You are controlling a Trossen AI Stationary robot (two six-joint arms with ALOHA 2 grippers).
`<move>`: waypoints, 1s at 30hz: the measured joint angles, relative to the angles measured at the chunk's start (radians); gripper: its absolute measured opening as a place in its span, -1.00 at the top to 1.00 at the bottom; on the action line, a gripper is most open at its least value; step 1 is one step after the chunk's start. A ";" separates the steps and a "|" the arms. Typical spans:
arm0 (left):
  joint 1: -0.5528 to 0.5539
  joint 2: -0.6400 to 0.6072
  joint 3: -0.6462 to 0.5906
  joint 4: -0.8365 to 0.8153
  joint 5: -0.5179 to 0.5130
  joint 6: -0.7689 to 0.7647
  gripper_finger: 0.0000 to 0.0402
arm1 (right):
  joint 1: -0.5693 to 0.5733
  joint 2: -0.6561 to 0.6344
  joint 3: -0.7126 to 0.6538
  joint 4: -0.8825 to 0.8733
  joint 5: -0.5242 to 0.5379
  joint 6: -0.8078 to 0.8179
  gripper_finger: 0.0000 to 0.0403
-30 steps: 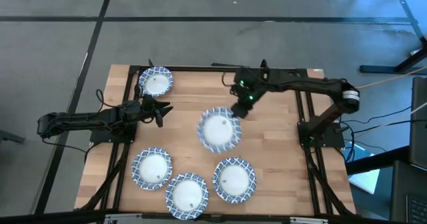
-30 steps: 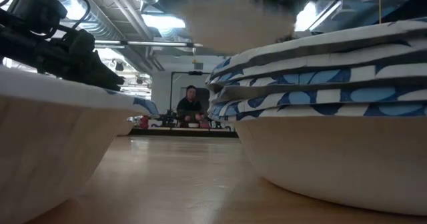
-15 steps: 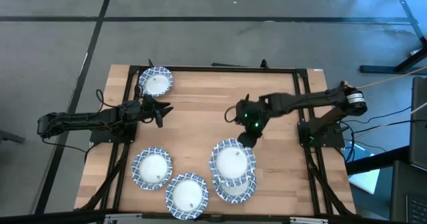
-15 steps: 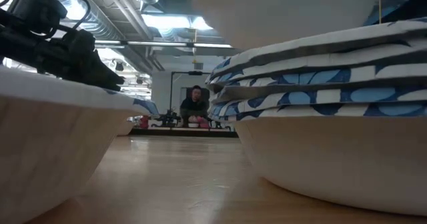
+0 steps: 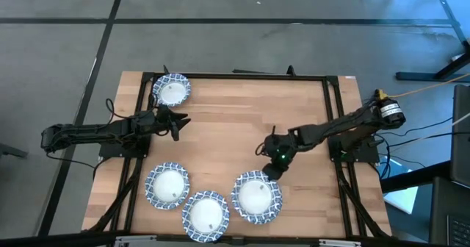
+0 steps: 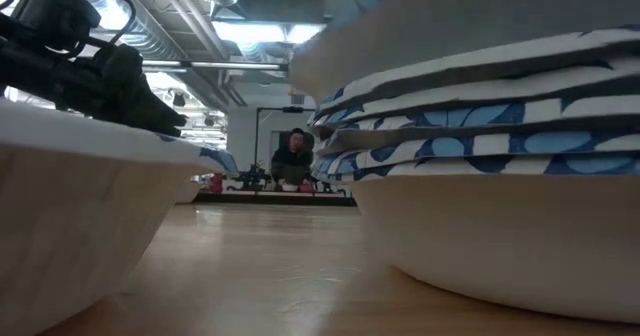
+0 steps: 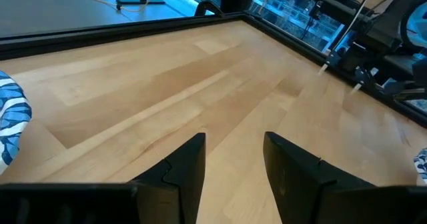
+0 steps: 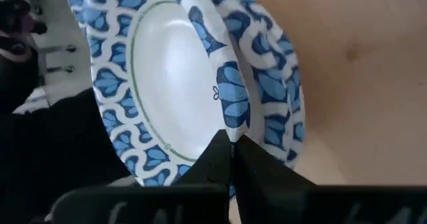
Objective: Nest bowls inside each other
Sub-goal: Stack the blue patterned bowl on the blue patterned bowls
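High view, right tool (image 5: 269,167): at the far rim of the bowl stack (image 5: 257,197) near the table's front edge, pinched on the top bowl's rim.
High view, left tool (image 5: 178,123): waiting over the table (image 5: 220,100) at its left side, close beside the far left bowl.
High view, other bowls: one lone bowl (image 5: 171,90) at the far left corner; two more, a left front bowl (image 5: 167,186) and a middle front bowl (image 5: 205,212), along the front edge, just beside the stack.
Low view, stack (image 6: 500,156): several patterned rims layered one in another, filling the right side; the topmost bowl (image 6: 450,21) sits tilted above them.
Low view, near bowl (image 6: 70,216): fills the left side; a dark arm (image 6: 80,66) shows above it.
Low view, room: a person (image 6: 291,161) sits far behind the table.
Left wrist view, left tool (image 7: 233,161): fingers (image 7: 183,171) parted with bare wood between them, holding nothing.
Right wrist view, right tool (image 8: 231,154): fingers closed tight on the blue-and-white rim of the top bowl (image 8: 173,84), which lies over another patterned rim beneath.
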 joint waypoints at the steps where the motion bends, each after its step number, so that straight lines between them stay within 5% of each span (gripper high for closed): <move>1: 0.000 0.000 0.000 0.000 0.000 0.000 0.27 | 0.003 0.000 -0.006 0.014 0.011 0.006 0.97; 14: 0.000 0.000 0.000 0.000 0.000 0.000 0.28 | 0.016 0.000 -0.016 0.011 0.078 0.019 0.76; 23: 0.000 0.000 0.000 0.000 0.000 0.000 0.28 | 0.015 0.000 -0.016 -0.015 0.095 0.014 0.22; 30: 0.000 0.000 0.000 0.005 0.000 0.000 0.28 | 0.013 -0.072 -0.015 -0.009 0.345 -0.085 0.06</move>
